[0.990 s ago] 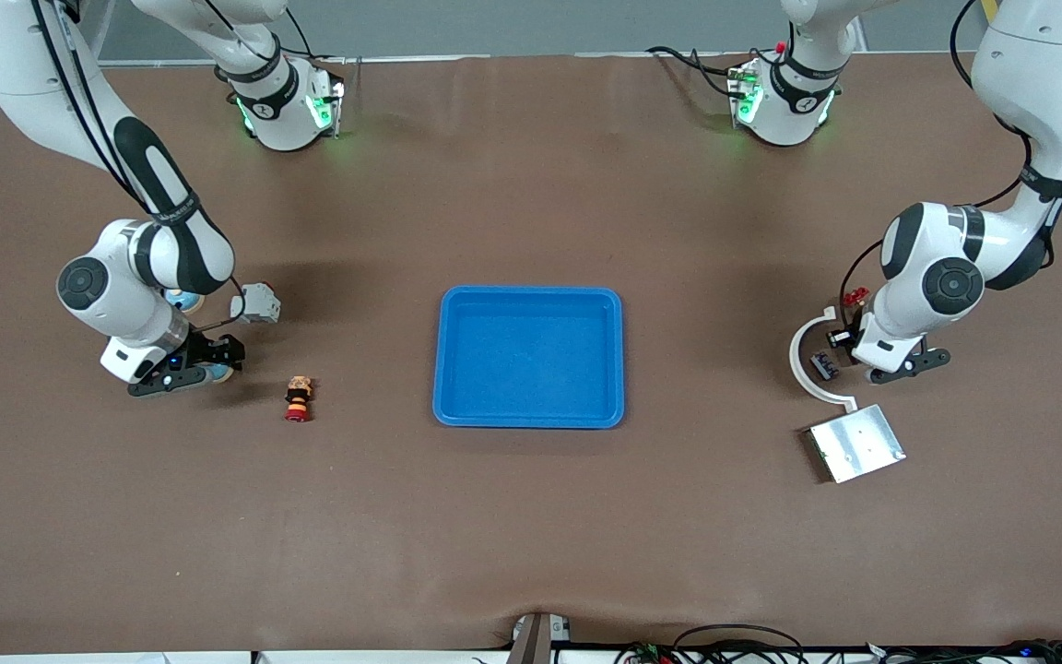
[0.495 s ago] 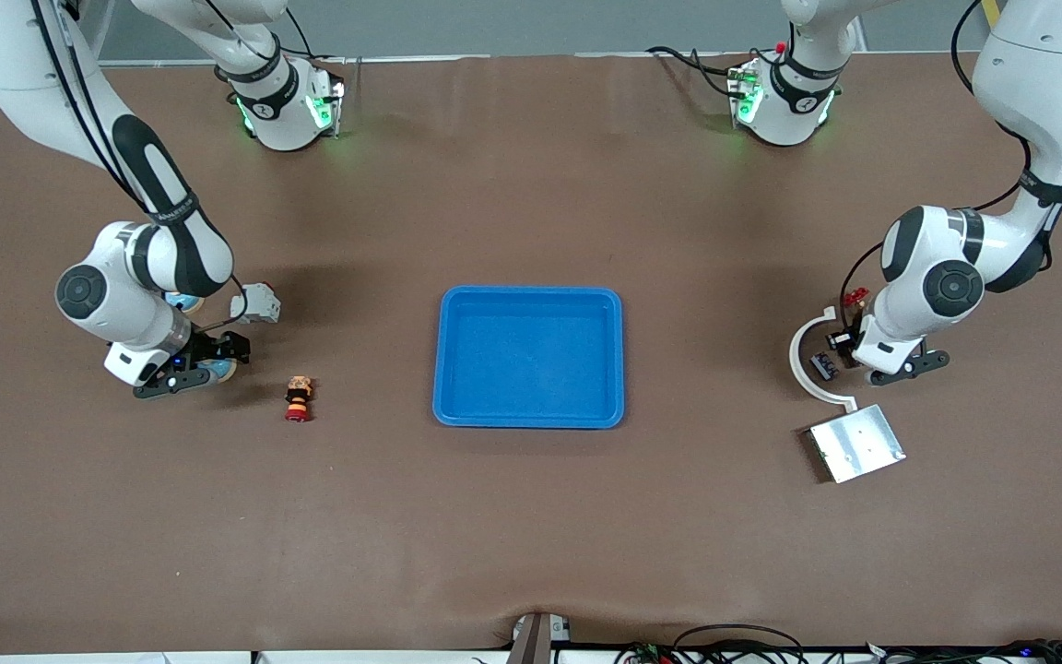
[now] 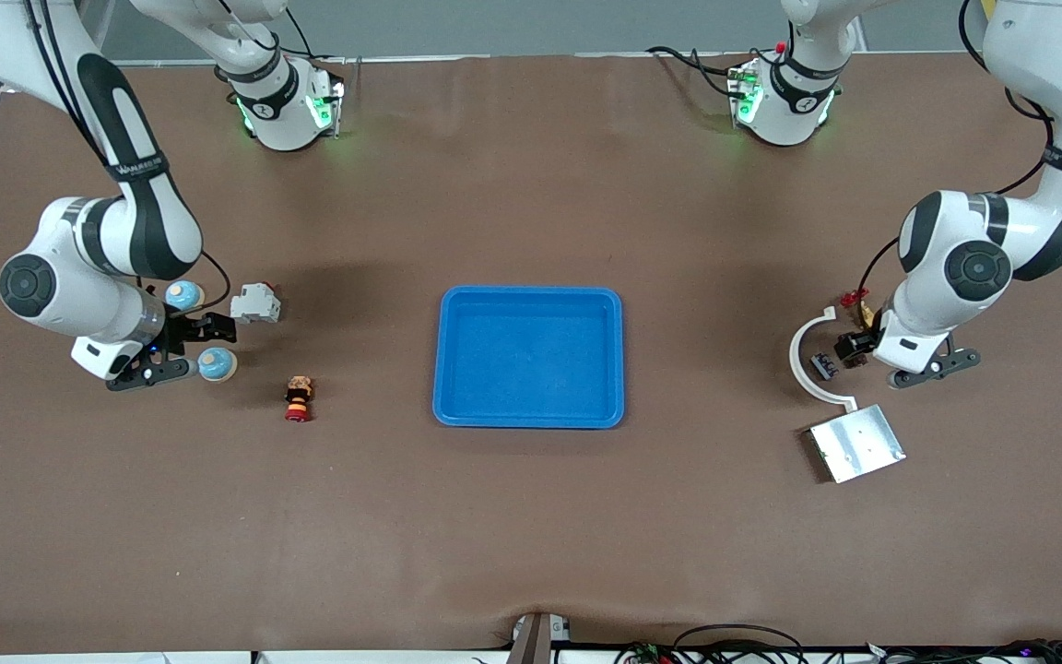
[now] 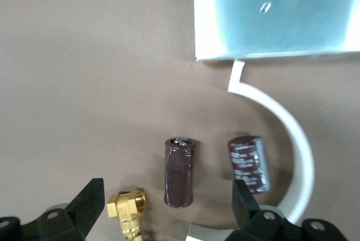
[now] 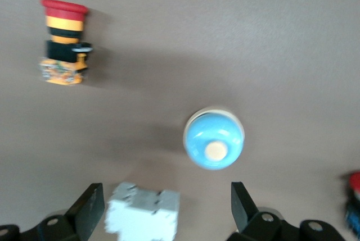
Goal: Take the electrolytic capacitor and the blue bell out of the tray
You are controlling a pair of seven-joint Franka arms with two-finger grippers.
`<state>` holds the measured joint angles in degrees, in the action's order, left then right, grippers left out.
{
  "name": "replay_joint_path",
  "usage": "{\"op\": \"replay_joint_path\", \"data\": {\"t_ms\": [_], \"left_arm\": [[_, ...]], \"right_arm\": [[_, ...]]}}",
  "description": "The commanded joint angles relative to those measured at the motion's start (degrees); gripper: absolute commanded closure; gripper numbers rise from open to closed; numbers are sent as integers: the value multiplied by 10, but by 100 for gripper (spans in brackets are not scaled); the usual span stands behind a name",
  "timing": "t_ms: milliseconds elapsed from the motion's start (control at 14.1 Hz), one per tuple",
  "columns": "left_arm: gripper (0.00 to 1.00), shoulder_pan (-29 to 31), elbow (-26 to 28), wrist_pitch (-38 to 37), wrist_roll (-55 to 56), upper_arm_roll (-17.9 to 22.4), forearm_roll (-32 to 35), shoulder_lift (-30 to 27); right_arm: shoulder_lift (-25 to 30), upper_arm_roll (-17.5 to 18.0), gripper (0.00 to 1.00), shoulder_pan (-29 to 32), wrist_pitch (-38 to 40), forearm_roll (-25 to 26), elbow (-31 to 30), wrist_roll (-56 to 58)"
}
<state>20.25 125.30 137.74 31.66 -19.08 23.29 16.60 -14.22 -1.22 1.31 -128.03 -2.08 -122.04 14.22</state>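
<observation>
Below open right pincer (image 5: 163, 210) – bell (image 5: 214, 139), untouched

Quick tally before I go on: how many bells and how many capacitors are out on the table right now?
Round blue bells with tan knobs: 2
Dark brown cylindrical capacitors: 2
Total: 4

Two glossy white arms with black joint bands, thin black cables, green-lit bases, black tools.
</observation>
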Motion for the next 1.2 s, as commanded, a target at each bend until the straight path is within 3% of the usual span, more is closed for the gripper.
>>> {"op": "replay_joint_path", "data": {"t_ms": [0, 283, 495, 636, 919, 1131], "left_arm": [[0, 5, -45, -94, 8, -39, 4, -23], [0, 7, -156, -245, -2, -82, -31, -58], [0, 2, -280, -351, -40, -85, -103, -60], [0, 2, -343, -391, -92, -85, -117, -57], [0, 3, -406, -430, -181, -84, -118, -60], [0, 7, -424, -451, -222, -88, -119, -68]], "right_arm": [[67, 1, 0, -34, 51, 6, -9, -81], [156, 2, 0, -52, 79, 7, -14, -148], [201, 1, 0, -47, 102, 7, -12, -180], [231, -2, 0, -46, 117, 7, -12, -213], [271, -6, 0, -12, 148, 7, -2, -199], [266, -14, 0, 20, 262, 3, 92, -82]]}}
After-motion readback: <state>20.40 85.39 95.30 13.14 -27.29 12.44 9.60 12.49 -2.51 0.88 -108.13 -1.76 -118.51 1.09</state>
